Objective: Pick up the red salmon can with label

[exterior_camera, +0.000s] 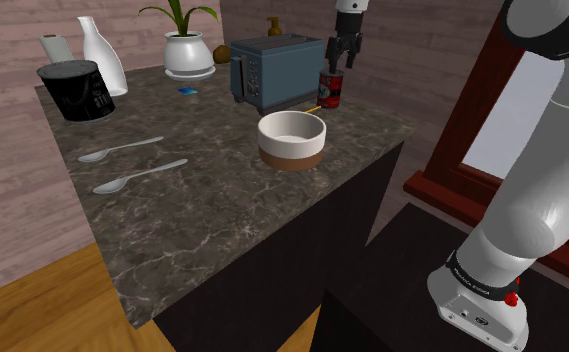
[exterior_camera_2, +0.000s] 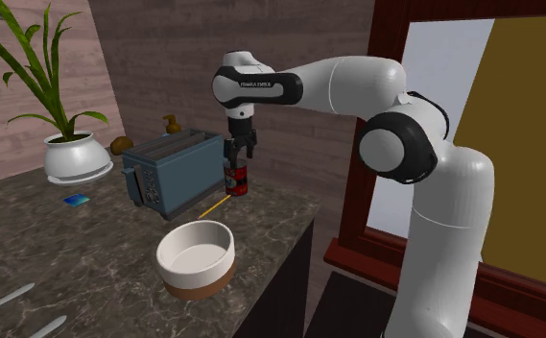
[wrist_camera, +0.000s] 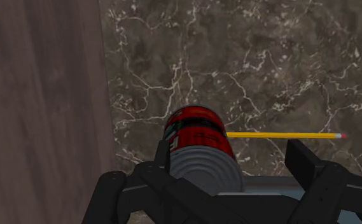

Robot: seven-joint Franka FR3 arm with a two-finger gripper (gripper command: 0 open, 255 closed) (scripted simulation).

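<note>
Beside the blue toaster, on the side toward the shoulder view's right, the red salmon can stands upright on the dark marbled counter, near one of its edges. A yellow pencil lies on the stone between the can and a white bowl. I have the gripper hanging straight over the can with its jaws wide.

From the wrist view the can sits off-centre between the fingers. One finger is right against its side, possibly touching, though I cannot be sure from this angle. The other finger stands well apart from it.

My judgement is that the step in hand is the last descent before the grasp. To do it well I would nudge the hand sideways until the can is centred. Then I would lower until the pads cover the labelled wall below the rim, not just the lid edge. Closing off-centre risks shoving the can over or into the toaster, so I would close slowly and lift straight up.
</note>
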